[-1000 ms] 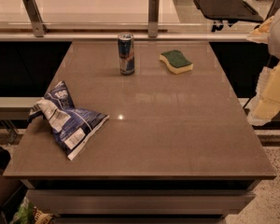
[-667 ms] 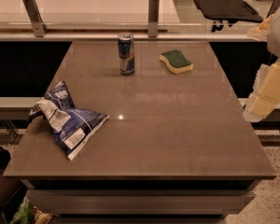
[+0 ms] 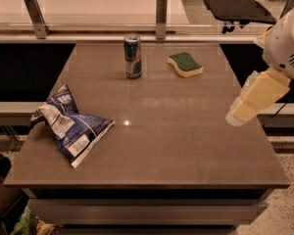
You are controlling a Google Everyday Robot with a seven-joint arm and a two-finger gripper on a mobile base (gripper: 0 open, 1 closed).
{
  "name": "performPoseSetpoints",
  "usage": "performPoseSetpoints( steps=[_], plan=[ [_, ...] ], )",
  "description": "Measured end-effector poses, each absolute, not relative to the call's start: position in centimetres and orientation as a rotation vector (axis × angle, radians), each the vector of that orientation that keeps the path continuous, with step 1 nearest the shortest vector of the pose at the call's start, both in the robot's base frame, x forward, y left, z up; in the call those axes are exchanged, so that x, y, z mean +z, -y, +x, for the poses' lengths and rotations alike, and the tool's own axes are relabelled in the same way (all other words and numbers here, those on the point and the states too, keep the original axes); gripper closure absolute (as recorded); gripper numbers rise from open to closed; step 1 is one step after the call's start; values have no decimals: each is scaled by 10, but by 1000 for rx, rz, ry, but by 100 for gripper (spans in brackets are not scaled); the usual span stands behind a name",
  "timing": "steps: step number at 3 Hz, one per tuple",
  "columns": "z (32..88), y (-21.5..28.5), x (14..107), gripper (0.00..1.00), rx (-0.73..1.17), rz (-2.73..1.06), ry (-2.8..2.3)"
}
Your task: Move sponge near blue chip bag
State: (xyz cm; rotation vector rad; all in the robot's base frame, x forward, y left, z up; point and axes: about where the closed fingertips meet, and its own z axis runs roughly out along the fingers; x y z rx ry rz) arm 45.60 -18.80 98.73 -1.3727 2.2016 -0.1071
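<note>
1. The sponge [image 3: 185,64] lies flat on the far part of the surface [image 3: 186,136], dark green side up with the pale yellow foam showing along its near edge. From the tool [image 3: 241,110] it sits farther back and off to the left in the view, well apart from it and untouched.
2. The tool hangs over the right edge of the surface, a pale yellow piece slanting down and to the left from the white arm [image 3: 286,43] at the right border of the view. Nothing is in it, and it touches nothing on the surface. I cannot tell whether it is open or closed.
3. A slim blue-and-silver drink can [image 3: 133,56] stands upright just beyond the sponge as seen from the tool, farther left and about as far back, with a clear gap between the two.
4. The blue chip bag [image 3: 68,124] lies crumpled near the left edge of the surface, on the side opposite the tool and roughly level with it from front to back. It is well apart from both the sponge and the can.
5. Behind the surface, past the sponge and can, a rail runs across with two upright metal posts [image 3: 161,11]. A dark flat tray [image 3: 237,8] sits in the far corner, behind the tool.
</note>
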Motion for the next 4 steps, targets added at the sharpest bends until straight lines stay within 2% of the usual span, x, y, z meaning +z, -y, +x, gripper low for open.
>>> performPoseSetpoints(
  steps=[2, 3, 4],
  plan=[
    [471, 175, 948, 0, 31, -1072, -2212],
    [493, 172, 923, 0, 146, -914, -2173],
    [517, 178, 913, 0, 176, -794, -2126]
  ],
)
